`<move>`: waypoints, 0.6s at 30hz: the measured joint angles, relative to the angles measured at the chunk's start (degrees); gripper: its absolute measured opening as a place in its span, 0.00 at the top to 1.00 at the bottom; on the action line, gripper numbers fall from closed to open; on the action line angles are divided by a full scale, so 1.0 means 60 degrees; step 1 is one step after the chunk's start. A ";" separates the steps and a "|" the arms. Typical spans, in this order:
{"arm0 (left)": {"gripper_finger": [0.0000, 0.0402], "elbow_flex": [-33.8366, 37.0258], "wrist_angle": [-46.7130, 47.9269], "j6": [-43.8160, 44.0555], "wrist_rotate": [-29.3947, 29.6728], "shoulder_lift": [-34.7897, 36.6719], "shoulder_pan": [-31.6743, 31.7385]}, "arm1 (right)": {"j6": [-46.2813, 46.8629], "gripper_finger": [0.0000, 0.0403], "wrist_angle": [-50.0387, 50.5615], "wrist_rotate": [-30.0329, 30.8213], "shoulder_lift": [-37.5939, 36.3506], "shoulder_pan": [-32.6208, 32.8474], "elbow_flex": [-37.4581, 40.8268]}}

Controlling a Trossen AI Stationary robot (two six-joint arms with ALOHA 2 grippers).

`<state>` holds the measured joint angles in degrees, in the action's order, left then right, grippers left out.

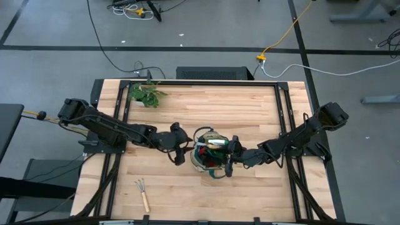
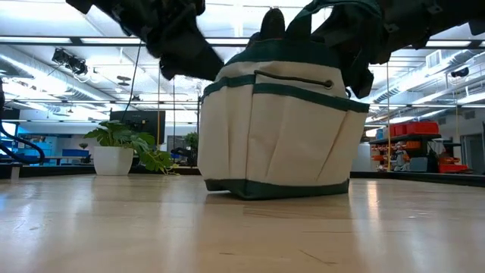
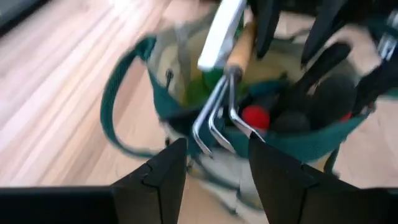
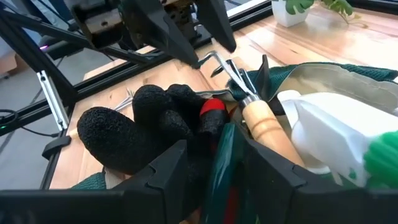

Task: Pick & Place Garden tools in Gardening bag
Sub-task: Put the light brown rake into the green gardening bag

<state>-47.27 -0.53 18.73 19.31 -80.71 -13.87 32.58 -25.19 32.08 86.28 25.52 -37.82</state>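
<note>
While the gardening bag (image 1: 209,153) stands mid-surface with a wooden-handled rake (image 3: 227,93) and gloves (image 4: 155,127) inside, the left hand (image 1: 179,150) hangs just beside its rim, fingers spread and empty. The right hand (image 1: 229,159) reaches over the bag's other side; whether it grips anything cannot be told. A second rake (image 1: 143,192) lies on the surface (image 1: 250,106) nearer the front edge.

From above, the gardening bag (image 1: 209,152) is partly covered by both arms, its contents too small to tell apart. The low view's top edge cuts off both arms. The left wrist view blurs the rake (image 3: 219,106) and bag rim.
</note>
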 joint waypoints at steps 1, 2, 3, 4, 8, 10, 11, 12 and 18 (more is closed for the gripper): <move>0.55 0.0000 -0.0171 -0.0104 0.0007 0.0000 0.0011 | -0.0003 0.60 0.0000 -0.0003 0.0000 0.0003 0.0000; 0.55 0.0000 -0.0322 -0.0235 0.0007 0.0000 0.0011 | -0.0009 0.60 -0.0001 -0.0001 0.0000 0.0004 0.0000; 0.55 0.0000 -0.0492 -0.0343 0.0006 0.0000 0.0011 | -0.0011 0.60 -0.0001 -0.0001 0.0000 0.0004 0.0000; 0.55 0.0000 -0.0688 -0.0475 0.0007 0.0000 0.0011 | -0.0009 0.60 -0.0002 -0.0002 0.0000 0.0004 0.0000; 0.55 0.0000 -0.1227 -0.0811 0.0004 0.0004 0.0033 | -0.0103 0.60 -0.0036 -0.0001 0.0004 0.0004 0.0000; 0.55 0.0000 -0.1343 -0.0839 0.0004 0.0004 0.0054 | -0.0329 0.60 -0.0200 -0.0003 0.0004 0.0004 0.0000; 0.55 0.0000 -0.1418 -0.0843 0.0004 0.0004 0.0072 | -0.0481 0.60 -0.0356 0.0000 0.0004 0.0004 0.0000; 0.55 0.0000 -0.1456 -0.0844 0.0002 0.0004 0.0080 | -0.0587 0.60 -0.0502 0.0000 0.0004 0.0004 0.0000; 0.55 0.0000 -0.1450 -0.0843 0.0000 0.0004 0.0080 | -0.1430 0.60 -0.0888 0.0499 0.0004 0.0044 0.0000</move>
<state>-47.27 -9.23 13.67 19.31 -80.68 -13.39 24.00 -30.52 35.07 86.30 25.78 -37.82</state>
